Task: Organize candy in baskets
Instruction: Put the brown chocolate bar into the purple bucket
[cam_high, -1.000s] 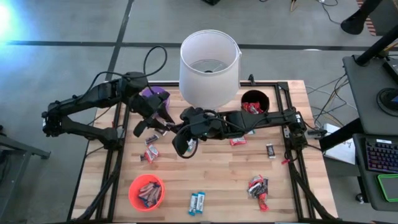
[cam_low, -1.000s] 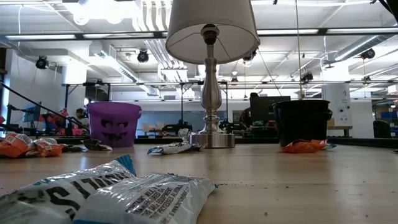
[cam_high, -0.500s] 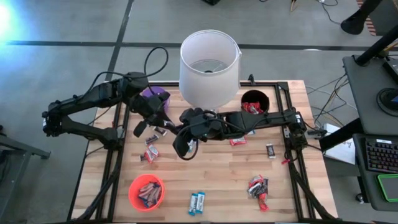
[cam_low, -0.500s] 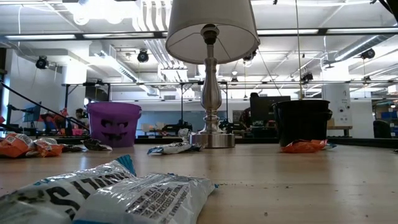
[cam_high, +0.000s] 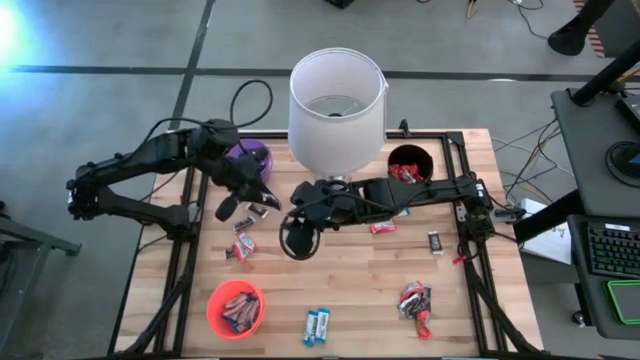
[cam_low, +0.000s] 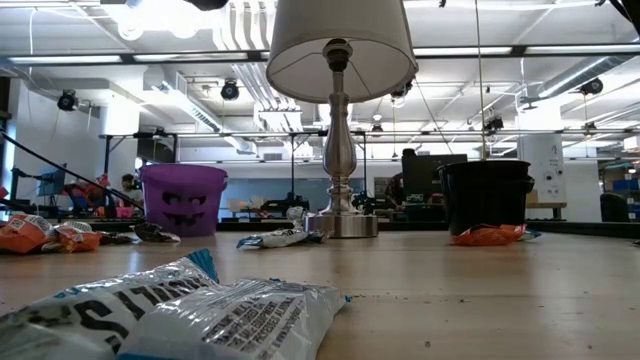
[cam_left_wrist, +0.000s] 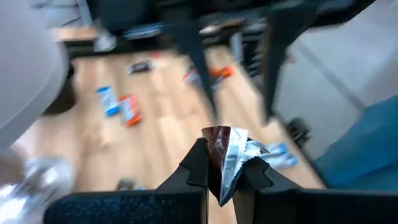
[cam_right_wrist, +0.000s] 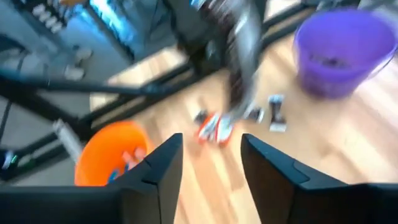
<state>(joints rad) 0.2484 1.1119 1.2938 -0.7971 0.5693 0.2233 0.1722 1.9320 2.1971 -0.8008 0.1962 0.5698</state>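
My left gripper (cam_left_wrist: 221, 180) is shut on a dark brown and silver wrapped candy (cam_left_wrist: 225, 149). In the high view it hangs (cam_high: 250, 195) just near of the purple basket (cam_high: 255, 152). My right gripper (cam_right_wrist: 211, 162) stands open with nothing between its fingers, close by over the table's middle (cam_high: 298, 240). The black basket (cam_high: 408, 165) at the far right holds red candy. Several candies lie in the orange basket (cam_high: 236, 308) at the near left. Loose candy lies on the table: red (cam_high: 414, 298), blue-and-white (cam_high: 317, 326) and dark (cam_high: 435, 242). My left gripper pinches the candy between its two fingers by one end of the wrapper (cam_left_wrist: 219, 167). The rest of the candy sticks out past the fingertips, crumpled. It is lifted clear of the table.
A lamp with a big white shade (cam_high: 337, 110) stands at the far middle between the purple and black baskets. Small candies (cam_high: 243, 240) lie under my left gripper, one red candy (cam_high: 382, 227) beside the right arm. A blue-and-white wrapper (cam_low: 200, 310) fills the low view's foreground.
My right gripper's fingers now stand wider apart in the high view, and the pale candy seen between them earlier is gone from there. My left gripper has turned slightly beside the purple basket. The candy on the table has kept still.
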